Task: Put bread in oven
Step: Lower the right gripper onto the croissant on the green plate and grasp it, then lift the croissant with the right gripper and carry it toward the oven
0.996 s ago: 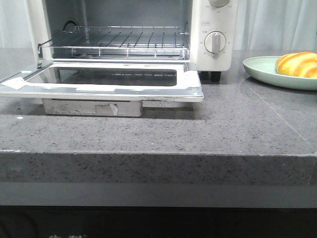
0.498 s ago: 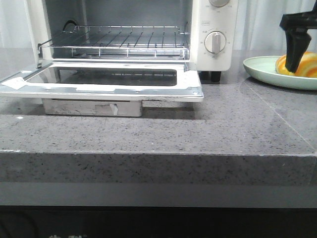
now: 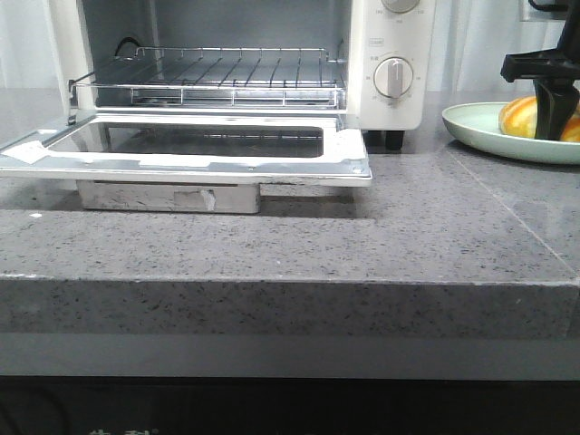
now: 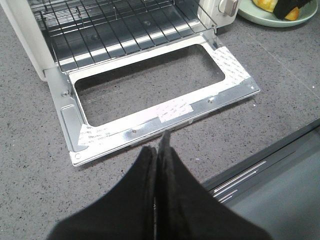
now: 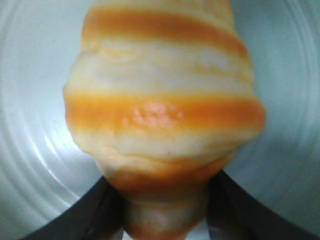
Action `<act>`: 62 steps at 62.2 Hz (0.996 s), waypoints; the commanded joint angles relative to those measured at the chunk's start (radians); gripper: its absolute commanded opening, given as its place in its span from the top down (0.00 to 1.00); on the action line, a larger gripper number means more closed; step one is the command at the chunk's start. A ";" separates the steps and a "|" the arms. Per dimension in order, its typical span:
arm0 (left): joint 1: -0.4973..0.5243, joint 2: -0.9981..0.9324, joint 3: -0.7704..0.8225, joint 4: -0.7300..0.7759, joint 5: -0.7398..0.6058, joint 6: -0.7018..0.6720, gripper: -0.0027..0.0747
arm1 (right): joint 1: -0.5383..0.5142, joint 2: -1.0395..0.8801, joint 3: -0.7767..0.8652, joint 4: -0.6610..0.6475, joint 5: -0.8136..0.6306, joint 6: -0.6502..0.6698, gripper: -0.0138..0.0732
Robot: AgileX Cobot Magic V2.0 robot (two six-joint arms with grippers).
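The bread (image 5: 165, 110), a glossy yellow roll with orange stripes, lies on a pale green plate (image 3: 471, 127) to the right of the oven (image 3: 391, 45). My right gripper (image 3: 555, 127) is down over the plate, closed on the bread, one finger on each side of the bread's (image 3: 518, 116) narrow end. The wrist view shows those fingers (image 5: 97, 212) close against the roll. The oven door (image 3: 208, 156) lies folded down flat and the wire rack (image 3: 227, 83) is bare. My left gripper (image 4: 161, 145) is shut on nothing, hovering over the counter in front of the door (image 4: 150, 117).
The open door juts toward the counter's front edge (image 3: 290, 299). The oven's dials (image 3: 393, 77) face forward on its right side. Grey counter lies between the oven's black foot (image 3: 393, 140) and the plate.
My right gripper came in from above at the right and dropped onto the plate, its fingers now around the bread. Oven and plate have not moved.
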 commanded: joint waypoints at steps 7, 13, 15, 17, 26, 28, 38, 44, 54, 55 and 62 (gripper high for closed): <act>-0.002 -0.004 -0.026 0.000 -0.067 -0.004 0.99 | -0.003 -0.075 -0.036 -0.006 -0.001 0.000 0.73; -0.002 -0.004 -0.026 0.000 -0.067 -0.004 0.99 | -0.003 -0.109 -0.036 -0.005 0.011 0.000 0.73; -0.002 -0.004 -0.026 0.000 -0.067 -0.004 0.99 | -0.003 -0.126 -0.036 -0.002 0.021 0.000 0.73; -0.002 -0.004 -0.026 0.000 -0.067 -0.004 0.99 | -0.003 -0.141 -0.036 0.003 0.036 0.000 0.73; -0.002 -0.004 -0.026 0.000 -0.071 -0.004 0.99 | -0.003 -0.220 -0.036 0.012 0.126 0.000 0.73; -0.002 -0.004 -0.026 0.000 -0.073 -0.004 0.99 | -0.003 -0.236 -0.036 0.012 0.146 0.000 0.73; -0.002 -0.004 -0.026 0.000 -0.075 -0.004 0.99 | 0.004 -0.332 -0.001 0.034 0.189 0.014 0.73; -0.002 -0.004 -0.026 0.000 -0.075 -0.004 0.99 | 0.028 -0.424 0.088 0.045 0.150 0.016 0.73; -0.002 -0.004 -0.026 0.000 -0.075 -0.004 0.99 | 0.103 -0.601 0.283 0.104 0.076 0.016 0.73; -0.002 -0.004 -0.026 0.000 -0.075 -0.004 0.99 | 0.116 -0.623 0.305 0.112 0.065 0.014 0.73; -0.002 -0.004 -0.026 0.000 -0.075 -0.004 0.99 | 0.190 -0.713 0.391 0.148 0.032 0.014 0.73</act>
